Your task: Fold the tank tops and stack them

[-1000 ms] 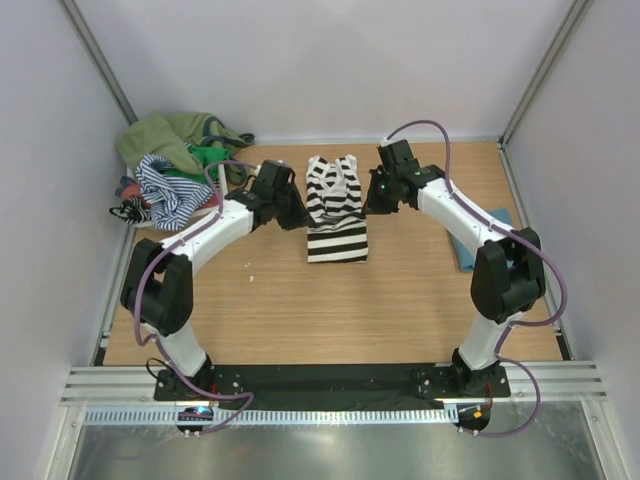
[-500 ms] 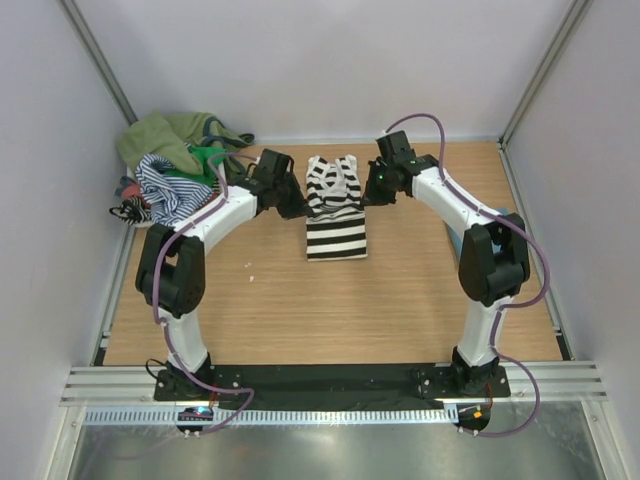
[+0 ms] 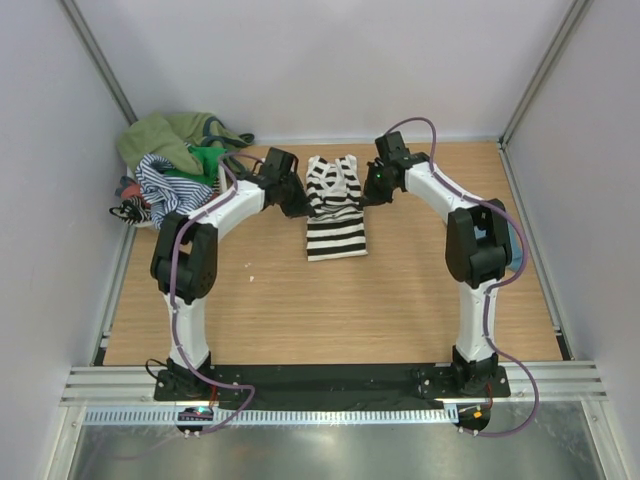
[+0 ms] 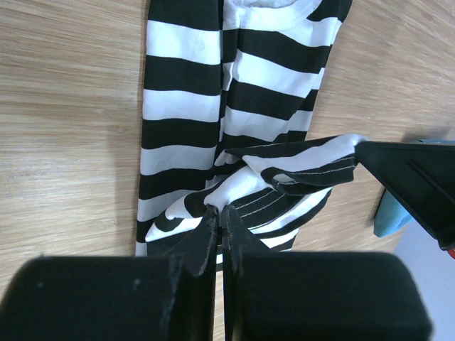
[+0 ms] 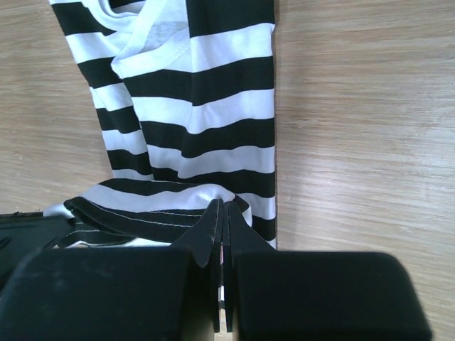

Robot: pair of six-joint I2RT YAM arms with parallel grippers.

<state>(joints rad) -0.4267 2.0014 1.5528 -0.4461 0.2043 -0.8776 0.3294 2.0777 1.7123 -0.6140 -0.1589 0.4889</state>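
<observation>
The black-and-white striped cloth tank top is seen lying near the middle of the far edge of the wooden table. A raised fold is gripped on its left side by the left gripper and on its right side by the right gripper, both clamped tight. A heap of olive, green and navy-striped tops is piled in the far left corner.

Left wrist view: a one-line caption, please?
Left gripper shut on an edge of the black-and-white striped tank top lying on the wooden table.
</observation>
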